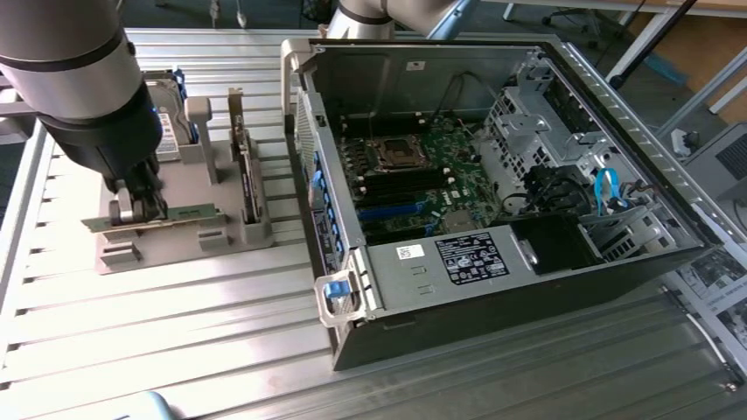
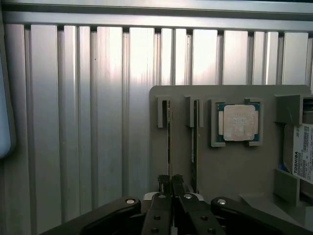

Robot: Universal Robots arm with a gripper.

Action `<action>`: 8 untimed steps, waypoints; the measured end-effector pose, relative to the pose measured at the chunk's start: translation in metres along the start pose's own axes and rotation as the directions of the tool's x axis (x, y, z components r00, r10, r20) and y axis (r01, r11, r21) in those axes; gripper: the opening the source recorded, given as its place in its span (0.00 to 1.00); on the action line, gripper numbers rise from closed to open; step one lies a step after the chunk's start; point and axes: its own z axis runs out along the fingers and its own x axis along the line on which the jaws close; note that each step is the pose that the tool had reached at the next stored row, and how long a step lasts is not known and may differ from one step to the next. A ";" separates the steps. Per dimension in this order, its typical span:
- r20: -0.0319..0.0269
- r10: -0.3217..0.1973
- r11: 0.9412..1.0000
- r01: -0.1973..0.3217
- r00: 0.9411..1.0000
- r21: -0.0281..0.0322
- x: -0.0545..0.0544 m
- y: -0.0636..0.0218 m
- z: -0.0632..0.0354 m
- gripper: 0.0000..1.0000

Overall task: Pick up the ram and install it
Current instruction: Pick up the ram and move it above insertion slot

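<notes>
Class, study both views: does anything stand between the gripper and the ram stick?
Nothing visible does: the gripper is shut on the ram above the grey holder, and the second stick stands clear beside it.

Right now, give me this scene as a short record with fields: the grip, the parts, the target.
jaws: shut on the thin green ram stick, near its middle
ram seat: lifted out of its slot in the grey plastic holder
neighbours on holder: second green stick, square silver processor chip, silver hard drive with a white label
install target: open black computer case, on the exterior view's right of the holder
</notes>
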 end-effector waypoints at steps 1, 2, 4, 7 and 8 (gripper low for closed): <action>0.000 0.000 1.000 0.000 1.000 0.000 0.000 0.0000 -0.0006 0.12; 0.000 0.000 1.000 0.000 1.000 0.000 0.000 0.0000 -0.0014 0.12; 0.000 0.000 1.000 0.000 1.000 0.000 0.000 -0.0001 -0.0028 0.12; 0.000 0.000 1.000 0.000 1.000 0.000 0.000 -0.0001 -0.0052 0.12; 0.000 0.000 1.000 0.000 1.000 0.000 0.000 -0.0001 -0.0060 0.12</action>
